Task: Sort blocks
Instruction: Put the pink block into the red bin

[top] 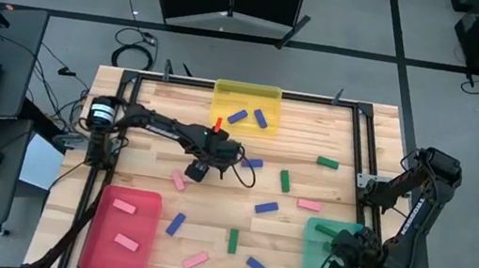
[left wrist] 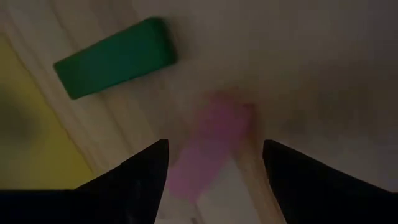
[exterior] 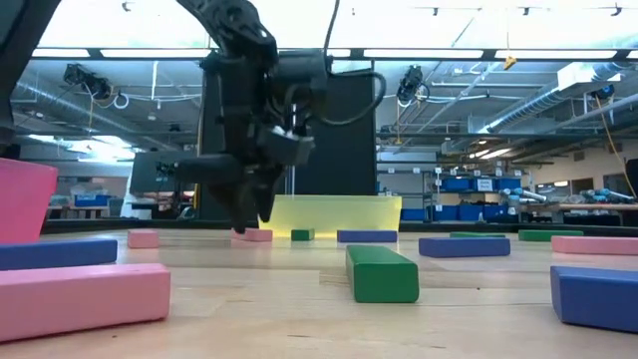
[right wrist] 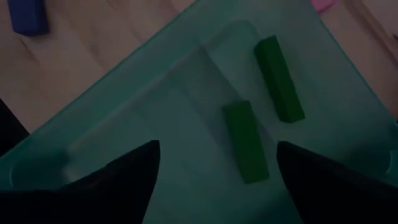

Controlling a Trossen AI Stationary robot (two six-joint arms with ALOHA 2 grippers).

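Note:
My left gripper (top: 197, 170) (exterior: 249, 221) is open and hangs low over the middle of the table, just above a pink block (top: 178, 180) (exterior: 251, 235) that lies flat on the wood. In the left wrist view the pink block (left wrist: 211, 146) shows between my left gripper's (left wrist: 214, 143) open fingers, with a green block (left wrist: 115, 57) beyond it. My right gripper (top: 341, 263) (right wrist: 217, 144) is open above the teal tray (right wrist: 124, 112), where two green blocks (right wrist: 245, 140) (right wrist: 280, 78) lie. Other pink, blue and green blocks are scattered over the table.
The yellow tray (top: 227, 89) at the far edge holds two blue blocks (top: 238, 116). The red tray (top: 103, 218) at the near left holds two pink blocks (top: 125, 242). Loose blocks lie around the left gripper: blue (top: 252, 164), green (top: 285, 180), blue (top: 266, 208).

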